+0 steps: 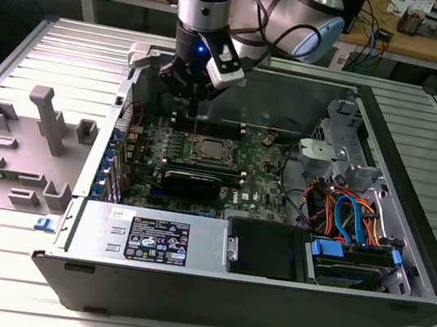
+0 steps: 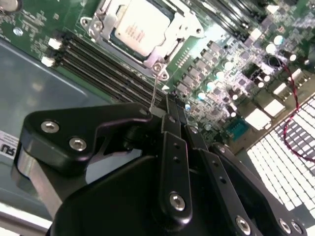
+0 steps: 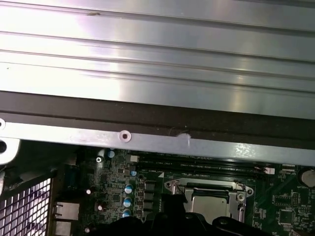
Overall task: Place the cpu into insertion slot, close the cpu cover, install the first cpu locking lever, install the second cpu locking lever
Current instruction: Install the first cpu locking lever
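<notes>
The cpu (image 2: 139,25) lies flat in the insertion slot (image 1: 206,162) on the green motherboard, its silver top showing. The cpu cover (image 2: 171,42) is down around it as a silvery frame. In the first wrist view the cpu (image 3: 209,202) and cover (image 3: 178,187) show just past the case wall. A thin wire locking lever (image 2: 154,91) rises from the socket's corner into my gripper (image 2: 165,107), whose black fingers are shut on its tip. In the exterior view my gripper (image 1: 196,111) hangs just behind the socket, over the board's rear half.
Long black memory slots (image 2: 98,64) run beside the socket. A black graphics card (image 1: 191,182) sits in front of it. The power supply (image 1: 154,236) and coloured cables (image 1: 351,212) fill the case front. A grey fixture tray (image 1: 32,144) stands at the exterior view's left.
</notes>
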{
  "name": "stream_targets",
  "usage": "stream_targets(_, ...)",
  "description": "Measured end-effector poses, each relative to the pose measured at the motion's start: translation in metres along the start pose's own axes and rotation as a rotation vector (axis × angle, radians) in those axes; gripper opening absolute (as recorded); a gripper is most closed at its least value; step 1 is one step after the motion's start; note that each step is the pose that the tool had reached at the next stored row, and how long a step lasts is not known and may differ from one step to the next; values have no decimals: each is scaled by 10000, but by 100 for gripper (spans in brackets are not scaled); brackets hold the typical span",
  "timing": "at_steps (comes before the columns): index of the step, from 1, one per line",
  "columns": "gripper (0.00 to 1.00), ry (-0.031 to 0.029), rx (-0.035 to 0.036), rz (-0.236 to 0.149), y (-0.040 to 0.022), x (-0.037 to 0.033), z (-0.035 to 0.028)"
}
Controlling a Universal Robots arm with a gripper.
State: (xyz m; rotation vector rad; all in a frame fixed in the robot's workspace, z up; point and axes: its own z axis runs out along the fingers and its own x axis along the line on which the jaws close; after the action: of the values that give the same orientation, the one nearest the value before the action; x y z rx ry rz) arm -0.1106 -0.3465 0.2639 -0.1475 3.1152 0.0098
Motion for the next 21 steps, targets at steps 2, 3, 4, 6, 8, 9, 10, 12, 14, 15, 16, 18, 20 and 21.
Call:
stream_targets(2,11,0,-1,-1,-4,-42,4)
stream_targets(3,11,-1,-1,-1,-6,-59,7)
stream_targets(4,11,-1,-1,0,-8,-78,11)
stream_targets(6,11,1,1,-1,-9,-89,11)
stream_targets(8,11,0,0,0,-9,-90,12)
stream_targets(9,11,0,0,0,-9,-97,13)
stream_targets(10,11,0,0,-1,-10,-104,14)
stream_targets(12,11,-1,-1,-1,-10,-104,15)
stream_targets(14,11,0,0,0,-10,-105,15)
stream_targets(15,11,0,0,0,-10,-105,15)
stream_targets(16,11,0,0,-1,-10,-105,15)
stream_targets(18,11,0,0,0,-10,-106,15)
stream_targets(20,11,-1,-1,2,-10,-106,18)
stream_targets(21,11,-2,-1,10,-9,-107,23)
